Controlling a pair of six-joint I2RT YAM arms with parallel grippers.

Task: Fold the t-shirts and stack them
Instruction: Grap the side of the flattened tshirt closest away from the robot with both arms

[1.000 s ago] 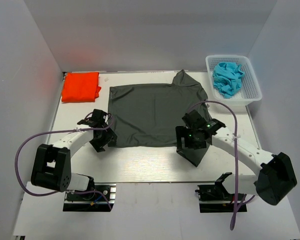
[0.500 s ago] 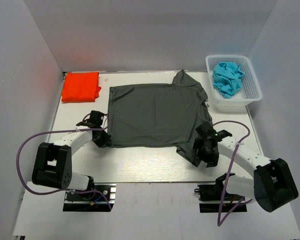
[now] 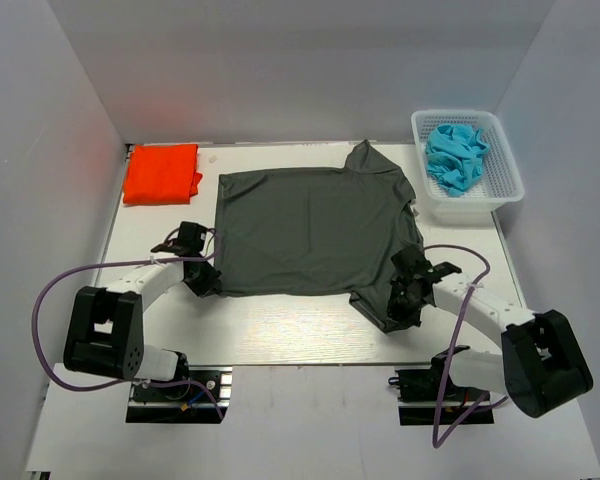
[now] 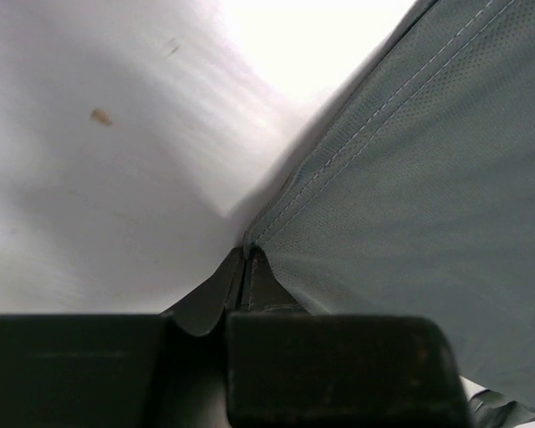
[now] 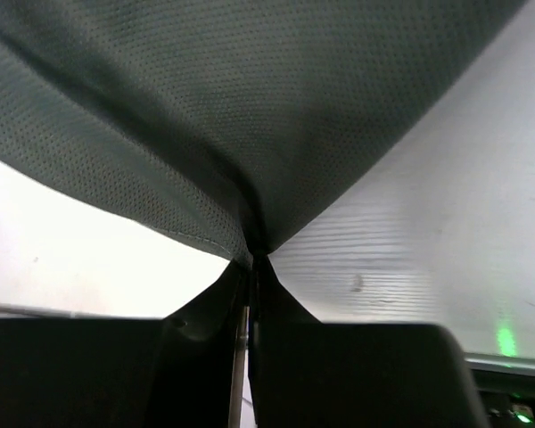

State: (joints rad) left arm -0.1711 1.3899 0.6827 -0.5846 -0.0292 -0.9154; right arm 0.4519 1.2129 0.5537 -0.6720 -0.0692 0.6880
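Observation:
The dark charcoal-grey t-shirt [image 3: 310, 230] lies spread flat mid-table, neck and sleeves toward the right. My left gripper [image 3: 202, 281] sits at its near-left hem corner, shut on the stitched hem edge [image 4: 285, 201], which runs up from the jaw tips [image 4: 247, 254]. My right gripper [image 3: 400, 305] is at the near-right sleeve, shut on the grey fabric [image 5: 250, 134], which puckers into the closed jaw tips [image 5: 254, 257]. The orange-red t-shirt [image 3: 161, 172] lies folded at the far left of the table.
A white mesh basket [image 3: 512, 175] holding a crumpled blue cloth [image 3: 455, 155] stands at the back right. White walls close in the left, back and right. Bare white table [image 3: 280, 330] runs along the near edge.
Both grippers have closed onto the grey shirt. The right arm swung from over the sleeve out to its right edge, then settled on it. The left gripper stayed at the hem corner.

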